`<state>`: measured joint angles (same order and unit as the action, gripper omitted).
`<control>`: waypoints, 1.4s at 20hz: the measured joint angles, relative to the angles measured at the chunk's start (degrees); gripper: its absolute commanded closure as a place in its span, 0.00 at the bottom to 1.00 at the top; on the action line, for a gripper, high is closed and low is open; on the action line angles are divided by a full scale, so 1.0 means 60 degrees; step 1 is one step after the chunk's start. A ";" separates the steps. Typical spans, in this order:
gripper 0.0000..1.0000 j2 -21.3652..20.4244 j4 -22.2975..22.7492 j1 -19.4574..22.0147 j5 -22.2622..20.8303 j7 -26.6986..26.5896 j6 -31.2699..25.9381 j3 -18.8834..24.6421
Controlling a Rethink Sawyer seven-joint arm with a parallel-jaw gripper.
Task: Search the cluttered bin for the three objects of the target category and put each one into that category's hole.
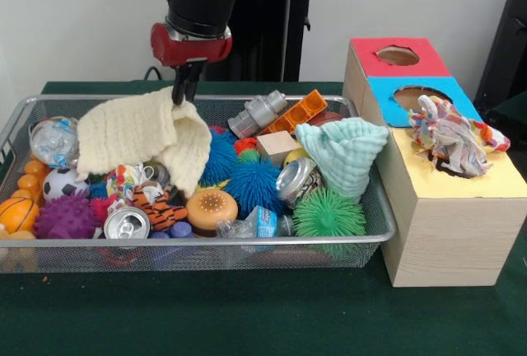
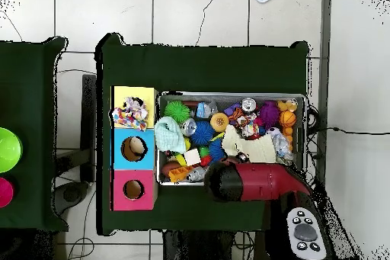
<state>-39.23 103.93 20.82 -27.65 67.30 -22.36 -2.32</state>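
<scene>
My gripper (image 1: 187,86) is over the back left of the wire mesh bin (image 1: 206,243). It is shut on the plain cream waffle cloth (image 1: 144,138) and holds it lifted, draping over the toys. One printed white cloth (image 1: 453,133) lies bunched on the yellow-surround hole (image 1: 494,179) of the pale wooden box and covers most of it; it also shows in the overhead view (image 2: 135,112). A second patch of printed cloth (image 1: 123,180) peeks out under the waffle cloth. In the overhead view the arm (image 2: 255,182) hides the gripper.
The bin holds a mint-green cloth (image 1: 342,154), spiky balls (image 1: 251,181), cans (image 1: 126,224), an orange block (image 1: 298,112), a small football (image 1: 64,183) and a tiger toy (image 1: 158,206). The box's blue hole (image 1: 416,96) and red hole (image 1: 398,55) are open. A button panel is built into my arm.
</scene>
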 measured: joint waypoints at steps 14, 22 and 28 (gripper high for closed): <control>0.00 0.0015 0.0239 -0.0002 0.0018 0.0000 0.0225 0.0061; 0.00 -0.0852 0.0258 0.0864 0.0227 0.0000 0.0223 0.0941; 0.00 -0.1797 0.0246 0.1582 0.0562 0.0000 0.0217 0.1829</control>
<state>-50.01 105.41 30.31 -24.28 67.30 -21.06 8.65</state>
